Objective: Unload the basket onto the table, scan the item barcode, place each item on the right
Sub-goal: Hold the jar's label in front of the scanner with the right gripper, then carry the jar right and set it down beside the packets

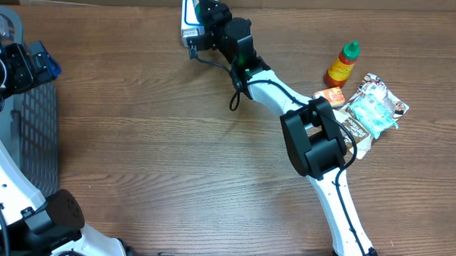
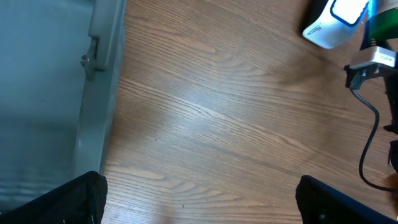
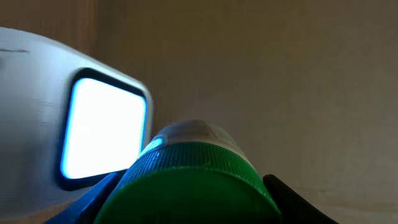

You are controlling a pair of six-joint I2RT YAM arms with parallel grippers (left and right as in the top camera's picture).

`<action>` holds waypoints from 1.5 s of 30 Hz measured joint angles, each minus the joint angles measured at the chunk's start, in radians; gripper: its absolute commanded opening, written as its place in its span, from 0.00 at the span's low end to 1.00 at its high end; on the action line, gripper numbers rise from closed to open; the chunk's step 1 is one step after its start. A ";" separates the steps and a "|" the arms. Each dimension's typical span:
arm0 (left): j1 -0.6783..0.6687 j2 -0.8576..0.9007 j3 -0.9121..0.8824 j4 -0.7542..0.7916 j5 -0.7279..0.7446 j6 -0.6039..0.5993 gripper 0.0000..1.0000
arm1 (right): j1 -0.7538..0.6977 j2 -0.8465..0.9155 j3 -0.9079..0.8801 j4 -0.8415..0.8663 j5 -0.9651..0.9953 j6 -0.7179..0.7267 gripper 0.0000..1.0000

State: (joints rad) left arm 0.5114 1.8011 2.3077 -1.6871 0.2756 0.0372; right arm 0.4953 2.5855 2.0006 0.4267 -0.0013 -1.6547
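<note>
Alt text: At the left edge of the wooden table [image 1: 151, 140] sits a grey basket [image 1: 30, 129], with the left gripper [image 2: 199, 208] beside it, jaws released wide and empty. At the middle of the far edge, a white scanner [image 1: 189, 22] shows a lit window. The right gripper [image 3: 196, 205] grasps a green-capped bottle [image 3: 186, 168] just beside that window. No barcode is visible. Near the right edge lie a red sauce bottle [image 1: 342, 65] and packets [image 1: 375, 109].
</note>
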 measured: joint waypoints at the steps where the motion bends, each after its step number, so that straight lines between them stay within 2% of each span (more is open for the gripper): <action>1: 0.000 0.000 0.000 0.000 0.000 0.000 0.99 | 0.002 -0.003 0.000 -0.037 -0.001 0.024 0.52; 4: 0.000 0.000 0.000 0.000 0.000 0.000 1.00 | 0.002 -0.032 -0.002 -0.160 -0.013 0.151 0.51; 11: 0.000 0.000 0.000 0.000 0.000 0.000 1.00 | 0.003 -0.315 -0.012 -0.488 -0.028 0.650 0.48; 15: 0.000 0.000 0.000 0.000 0.000 0.000 1.00 | 0.003 -0.566 -0.005 -0.743 -0.031 0.943 0.45; 19: 0.000 0.000 0.000 0.000 0.000 0.000 1.00 | 0.003 -0.754 0.025 -1.104 -0.066 1.183 0.46; 23: 0.000 0.000 0.000 0.000 0.000 0.000 1.00 | 0.003 -0.789 0.035 -1.472 -0.093 1.301 0.46; 27: 0.000 0.000 0.000 0.000 0.000 0.000 1.00 | -0.002 -0.680 0.015 -1.769 -0.099 1.384 0.46; 32: 0.000 0.000 0.000 0.000 0.000 0.000 1.00 | -0.026 -0.547 -0.037 -1.854 -0.093 1.439 0.45; 42: 0.000 0.000 0.000 0.000 0.000 0.000 1.00 | -0.246 -0.476 -0.230 -1.767 0.017 1.548 0.43; 43: 0.000 0.000 0.000 0.000 0.000 0.000 1.00 | -0.291 -0.475 -0.252 -1.772 0.025 1.555 0.50; 45: 0.000 0.000 0.000 0.000 0.000 0.000 0.99 | -0.346 -0.475 -0.266 -1.776 0.035 1.562 0.57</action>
State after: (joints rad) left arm 0.5114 1.8011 2.3077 -1.6867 0.2756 0.0372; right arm 0.1497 2.1105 1.7351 -1.3495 0.0334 -0.0929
